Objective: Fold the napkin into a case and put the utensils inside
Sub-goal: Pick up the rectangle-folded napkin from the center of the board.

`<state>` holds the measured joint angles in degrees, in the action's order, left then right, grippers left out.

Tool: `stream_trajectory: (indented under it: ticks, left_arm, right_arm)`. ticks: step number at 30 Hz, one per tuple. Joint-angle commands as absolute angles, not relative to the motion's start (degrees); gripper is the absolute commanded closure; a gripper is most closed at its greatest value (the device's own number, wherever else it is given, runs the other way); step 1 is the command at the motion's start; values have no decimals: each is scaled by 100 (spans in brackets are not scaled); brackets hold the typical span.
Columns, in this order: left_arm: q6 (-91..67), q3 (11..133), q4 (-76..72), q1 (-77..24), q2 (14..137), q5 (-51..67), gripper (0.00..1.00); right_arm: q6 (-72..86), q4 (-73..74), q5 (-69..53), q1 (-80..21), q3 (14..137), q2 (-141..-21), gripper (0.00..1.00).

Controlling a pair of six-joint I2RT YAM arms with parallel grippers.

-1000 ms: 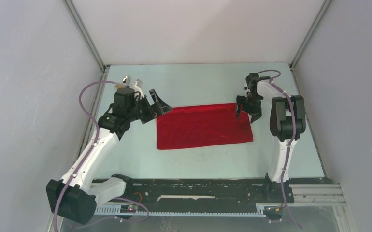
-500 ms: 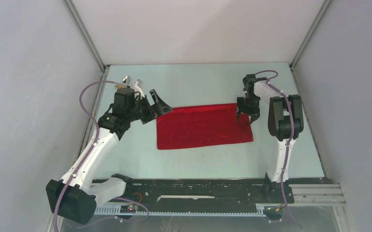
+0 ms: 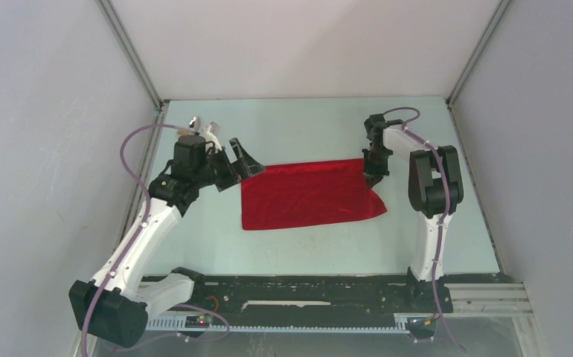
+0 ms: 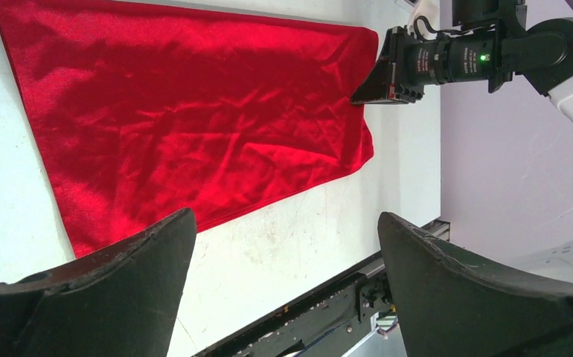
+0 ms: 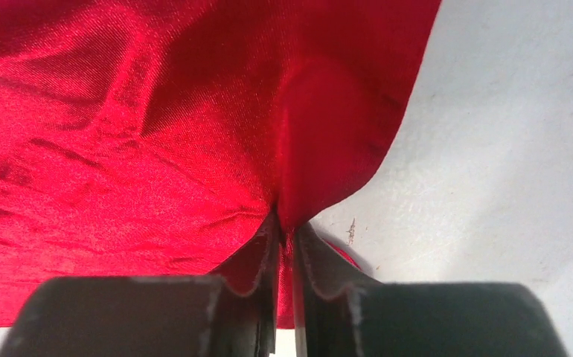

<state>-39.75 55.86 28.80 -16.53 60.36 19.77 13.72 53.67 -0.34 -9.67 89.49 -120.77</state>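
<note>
The red napkin (image 3: pixel 309 195) lies on the table as a wide rectangle, creased (image 4: pixel 194 111). My right gripper (image 3: pixel 373 174) is at the middle of its right edge, jaws shut on a pinched ridge of the cloth (image 5: pixel 157 134); the pinch shows in the right wrist view (image 5: pixel 285 230), and the napkin's right edge is drawn up and inward. My left gripper (image 3: pixel 245 160) hangs wide open well above the napkin's far left corner, nothing between its fingers (image 4: pixel 283 223). A small shiny silver piece (image 3: pixel 193 120) shows behind my left arm. The other utensils are hidden.
The black rail (image 3: pixel 306 290) with both arm bases runs along the near edge. Grey walls close in the left, right and back of the pale table (image 3: pixel 306 126). In the left wrist view the right arm's wrist (image 4: pixel 455 59) sits at the napkin's right end.
My right gripper has closed on the napkin's right edge and shifted slightly left and back, pulling the near right corner inward. The left arm has stayed still and open.
</note>
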Motion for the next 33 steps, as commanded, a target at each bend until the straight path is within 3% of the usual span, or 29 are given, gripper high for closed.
stream_trajectory:
  ticks: [1,4,22,27,33]
  left_arm:
    - [-3771,5855,2931,-1626,5862,2040,0]
    - [-3770,5843,2944,-1617,5862,2055,0]
    - [-3871,5744,2936,-1617,5767,2203,0]
    - [-3854,5699,2936,-1619,5710,2238,0]
    - [-3850,5605,2925,-1622,5725,2289,0]
  right_arm:
    - [1335,5131,289,-971,8850,-12110,89]
    - [1240,5074,327,-918,8733,-11940,100]
    - [651,5301,1388,205,8330,-11395,100]
    - [682,5448,1633,18,8431,-11302,100]
    - [869,5774,1787,-978,8587,-11256,100]
